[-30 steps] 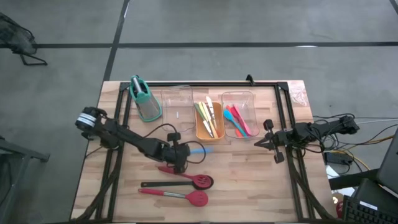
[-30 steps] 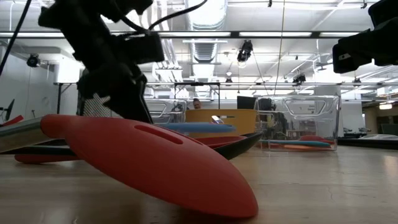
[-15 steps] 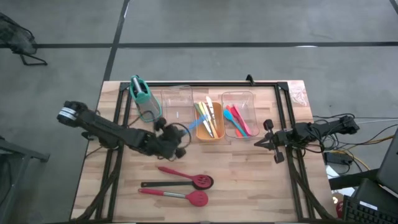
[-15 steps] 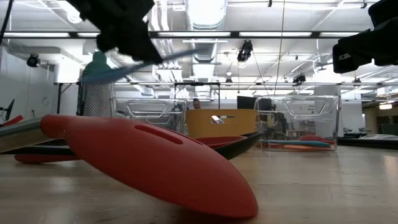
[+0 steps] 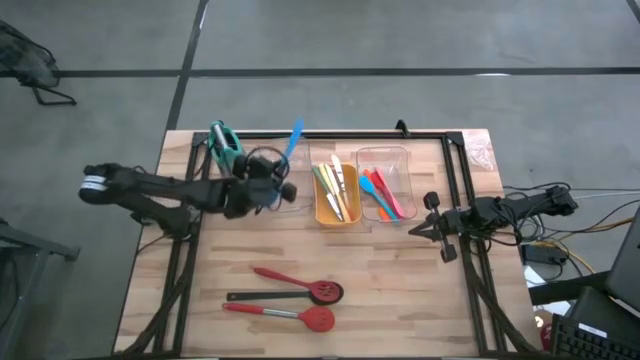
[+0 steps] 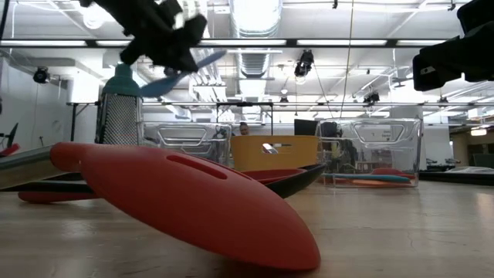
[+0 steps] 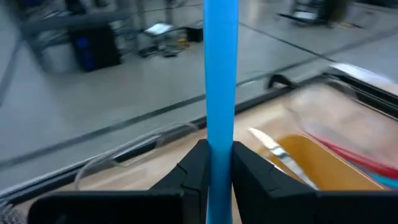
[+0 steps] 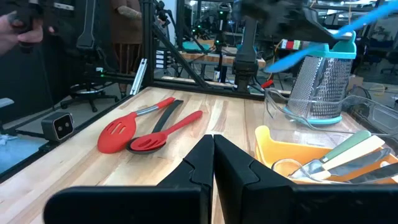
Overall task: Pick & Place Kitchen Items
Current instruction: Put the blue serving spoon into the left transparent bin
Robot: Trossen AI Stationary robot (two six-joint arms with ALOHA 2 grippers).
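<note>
In the high view, the left claw (image 5: 268,188) is seen raised over the back of the worktop (image 5: 400,300), between the grater and the clear tray (image 5: 290,178), closed on the blue spoon (image 5: 293,140), whose free end points away past the worktop's far edge. The right claw (image 5: 428,226) waits at the right side, pinched together with nothing in it. Two red-headed spoons (image 5: 300,300) lie on the front of the worktop; small utensils fill the orange tray (image 5: 335,215) and a second clear tray (image 5: 400,160). In the low view, the blue spoon (image 6: 181,73) is shown held aloft, tilted, above the grater, with a red spoon head (image 6: 201,205) close to the lens. In the left wrist view, the blue handle (image 7: 221,74) is gripped narrowly between the fingers (image 7: 193,171) and stands straight out. In the right wrist view, the fingers (image 8: 202,165) are seen pressed together, the spoon (image 8: 329,40) far off beyond the trays. The spoon is judged light, slim, stiff and smooth plastic; a grip mid-handle is advised, since an end grip is likely to let it pivot or slip.
</note>
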